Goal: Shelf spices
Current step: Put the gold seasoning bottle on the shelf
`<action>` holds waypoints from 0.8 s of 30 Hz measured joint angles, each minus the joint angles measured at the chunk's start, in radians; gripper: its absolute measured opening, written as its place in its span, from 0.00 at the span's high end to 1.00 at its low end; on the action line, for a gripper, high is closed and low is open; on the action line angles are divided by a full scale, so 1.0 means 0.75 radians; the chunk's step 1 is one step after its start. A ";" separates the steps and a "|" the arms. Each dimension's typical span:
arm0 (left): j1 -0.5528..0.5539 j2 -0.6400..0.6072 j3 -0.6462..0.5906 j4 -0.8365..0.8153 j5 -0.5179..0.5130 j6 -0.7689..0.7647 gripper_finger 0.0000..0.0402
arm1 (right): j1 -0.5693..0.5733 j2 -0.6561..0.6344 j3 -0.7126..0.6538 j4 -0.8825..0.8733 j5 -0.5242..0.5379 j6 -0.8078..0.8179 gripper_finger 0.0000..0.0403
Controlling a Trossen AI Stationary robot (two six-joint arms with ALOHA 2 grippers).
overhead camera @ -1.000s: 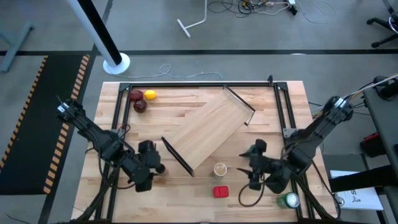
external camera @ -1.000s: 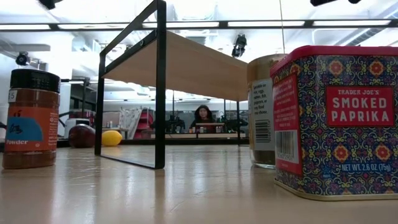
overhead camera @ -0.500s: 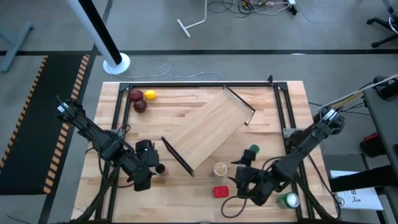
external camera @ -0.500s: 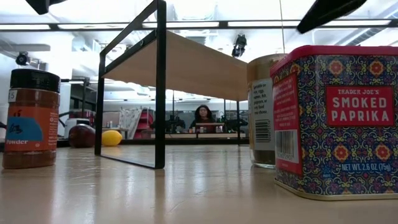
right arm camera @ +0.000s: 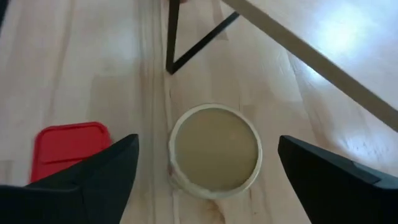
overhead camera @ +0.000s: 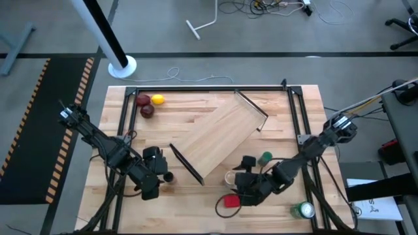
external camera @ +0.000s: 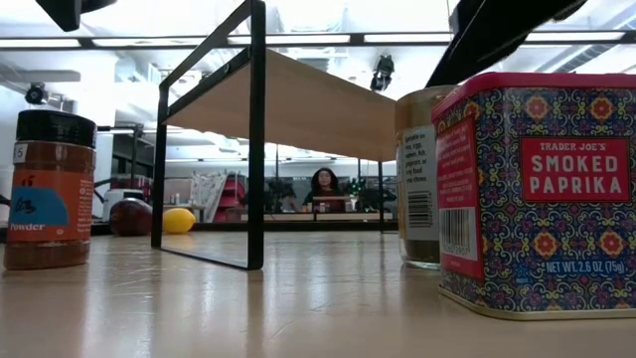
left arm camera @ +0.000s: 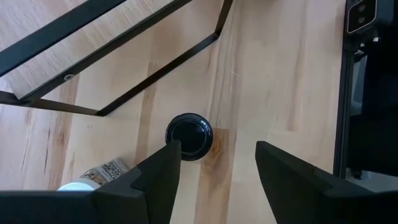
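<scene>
Right gripper (overhead camera: 240, 186) poised directly above the tan cylindrical spice jar with a flat pale lid (right arm camera: 215, 151); jaws spread wide and released, grasping nothing. Seen through the right wrist view, jar centred in the gap between the two dark fingers (right arm camera: 93, 174), lid facing straight up. Long axis of the jar vertical, so a straight descent brings one finger down each side of the round wall. Clearance appears adequate on both sides, judged from the gap visible around the lid.

Tan jar standing on the slatted wooden counter (overhead camera: 196, 209), just off the nearest black rail of the flat pale wooden shelf (overhead camera: 219, 134), beside that shelf's lower corner. Red boxy paprika tin with patterned blue sides (external camera: 542, 194) just beside the tan jar, on the side away from the shelf; close enough to foul one finger if the descent drifts.

Green-lidded jar (overhead camera: 266, 157) near the shelf's long edge, beyond the right gripper.

Left gripper (overhead camera: 153, 173) over the black-lidded jar of orange powder (left arm camera: 188, 136), off the other side of the same rail; jaws narrowly parted, well above the lid without touching it. Right arm clearly nearer the tan jar.
</scene>
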 joint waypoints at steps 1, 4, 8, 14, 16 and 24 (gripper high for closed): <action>0.000 0.000 -0.003 0.000 0.000 0.000 0.51 | -0.010 0.004 0.000 0.004 -0.008 -0.023 0.10; 0.000 0.000 -0.010 0.007 0.000 -0.001 0.51 | -0.046 0.020 0.000 0.010 -0.053 -0.036 0.10; 0.000 0.000 -0.011 0.020 0.000 -0.004 0.51 | -0.075 0.059 0.000 0.008 -0.072 -0.067 0.10; 0.000 0.000 -0.011 0.022 0.000 -0.005 0.51 | -0.099 0.118 -0.001 0.016 -0.133 -0.076 0.10; 0.000 0.000 -0.011 0.024 0.000 -0.005 0.51 | -0.105 0.147 -0.001 0.024 -0.137 -0.083 0.10; 0.000 0.001 -0.012 0.031 0.000 -0.005 0.51 | -0.117 0.193 -0.002 0.093 -0.132 -0.114 0.14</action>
